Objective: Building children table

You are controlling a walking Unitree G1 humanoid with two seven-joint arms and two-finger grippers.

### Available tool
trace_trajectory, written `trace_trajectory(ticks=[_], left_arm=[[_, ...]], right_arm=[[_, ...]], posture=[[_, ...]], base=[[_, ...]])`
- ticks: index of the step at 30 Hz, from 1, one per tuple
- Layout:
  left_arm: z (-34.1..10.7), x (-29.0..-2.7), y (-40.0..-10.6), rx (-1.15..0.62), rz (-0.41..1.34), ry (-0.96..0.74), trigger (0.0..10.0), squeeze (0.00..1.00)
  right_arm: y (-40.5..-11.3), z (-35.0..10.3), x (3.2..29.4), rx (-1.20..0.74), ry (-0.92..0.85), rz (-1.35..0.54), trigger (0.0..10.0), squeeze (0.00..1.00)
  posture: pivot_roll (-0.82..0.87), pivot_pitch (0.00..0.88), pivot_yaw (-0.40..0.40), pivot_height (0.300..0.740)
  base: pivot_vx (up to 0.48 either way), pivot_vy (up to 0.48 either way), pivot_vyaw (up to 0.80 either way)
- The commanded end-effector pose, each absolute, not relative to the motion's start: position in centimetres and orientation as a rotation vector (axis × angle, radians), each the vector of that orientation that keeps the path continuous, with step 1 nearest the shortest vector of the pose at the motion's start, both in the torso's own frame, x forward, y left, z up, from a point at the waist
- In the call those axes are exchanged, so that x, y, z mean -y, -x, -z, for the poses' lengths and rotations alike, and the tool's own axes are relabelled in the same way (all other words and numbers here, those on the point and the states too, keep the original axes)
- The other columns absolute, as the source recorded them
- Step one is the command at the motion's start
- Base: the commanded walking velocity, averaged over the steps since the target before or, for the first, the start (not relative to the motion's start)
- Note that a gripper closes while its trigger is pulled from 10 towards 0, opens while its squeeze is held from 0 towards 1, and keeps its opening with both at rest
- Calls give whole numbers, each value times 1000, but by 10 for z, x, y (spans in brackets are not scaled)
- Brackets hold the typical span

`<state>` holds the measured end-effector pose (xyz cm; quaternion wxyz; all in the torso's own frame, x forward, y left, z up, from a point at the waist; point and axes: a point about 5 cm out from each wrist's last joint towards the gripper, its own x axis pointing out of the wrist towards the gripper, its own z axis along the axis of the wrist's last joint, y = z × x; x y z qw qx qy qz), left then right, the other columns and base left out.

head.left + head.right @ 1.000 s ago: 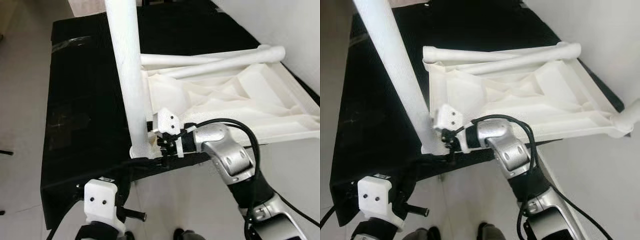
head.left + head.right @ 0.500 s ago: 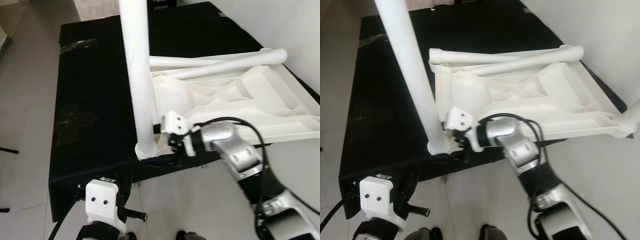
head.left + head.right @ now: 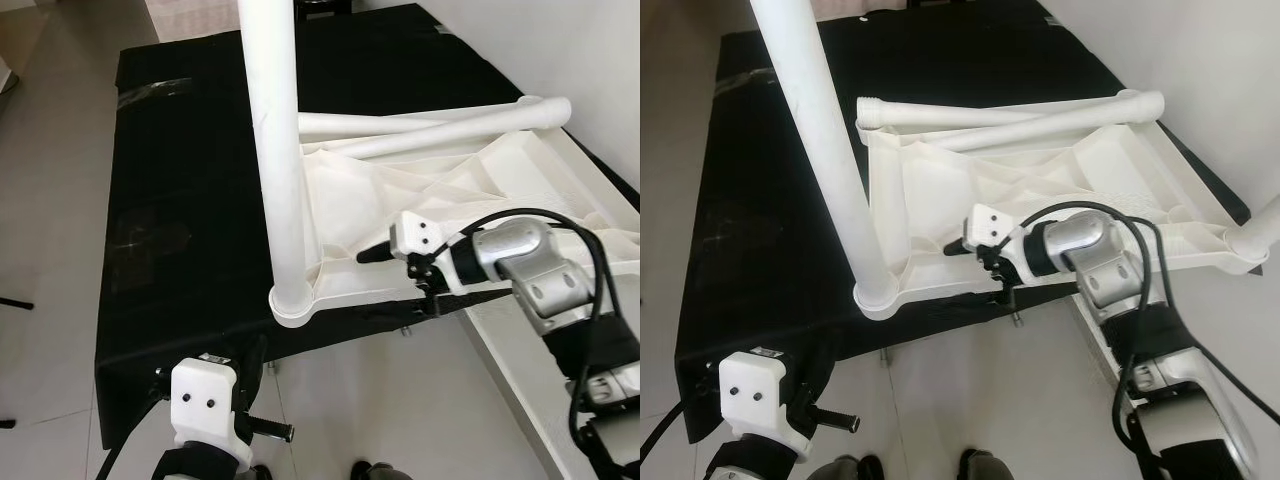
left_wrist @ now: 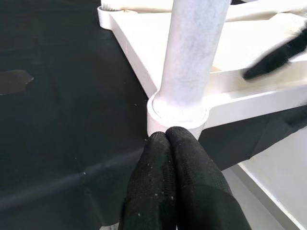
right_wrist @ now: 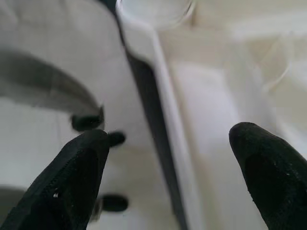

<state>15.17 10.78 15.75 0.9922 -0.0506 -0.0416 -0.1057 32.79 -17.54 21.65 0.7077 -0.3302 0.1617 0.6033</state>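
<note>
A white children's table top lies upside down on a black-covered table. One white leg stands upright in the corner socket at its near left. Two loose white legs lie along its far edge. My right gripper is open at the top's front rim, right of the socket, one finger over the rim and one below it; the rim runs between its fingers. My left gripper is shut and empty, its tips just in front of the socket.
Another white leg sticks up at the top's right corner, close to the white wall. The black table's front edge is just ahead of my left wrist. Tiled floor lies below the right arm.
My right gripper has let go near the upright leg's base and slid right along the front rim. The leg stays standing in its socket. The left arm has not moved.
</note>
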Motion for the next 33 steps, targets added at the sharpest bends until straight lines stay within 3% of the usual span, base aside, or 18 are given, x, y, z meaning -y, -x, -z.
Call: trace_trajectory(ticks=[1, 11, 12, 13, 14, 28, 32, 33], left_arm=[[-153, -108, -151, 60, 212, 103, 10000, 0], [-153, -109, -151, 59, 215, 102, 10000, 0], [-153, -109, -151, 59, 215, 103, 10000, 0], [-153, -109, -152, 59, 215, 103, 10000, 0], [-153, -109, -152, 59, 215, 103, 10000, 0], [-153, -107, -153, 62, 215, 110, 10000, 0], [-153, -107, -153, 63, 216, 111, 10000, 0], [-153, -107, -153, 63, 217, 111, 10000, 0]], right_arm=[[-325, -205, 176, -412, 756, -1379, 10000, 0], [-337, -200, 187, -468, 835, -1251, 10000, 0], [-340, -198, 190, -478, 862, -1213, 9569, 0], [-345, -197, 192, -482, 882, -1156, 3451, 0], [-348, -196, 192, -482, 883, -1124, 0, 0], [-356, -200, 175, -378, 956, -1156, 0, 0], [-359, -201, 153, -242, 1058, -1195, 0, 0], [-360, -206, 131, -97, 1125, -1220, 0, 0]], posture=[[-14, 198, -12, 740], [-17, 200, -7, 740], [-18, 200, -8, 740], [-18, 200, -8, 740], [-19, 200, -8, 740], [-40, 198, -18, 740], [-41, 198, -17, 740], [-33, 201, -19, 740]], base=[[0, 0, 0], [0, 0, 0], [0, 0, 0], [0, 0, 0], [0, 0, 0], [0, 0, 0], [0, 0, 0], [0, 0, 0]])
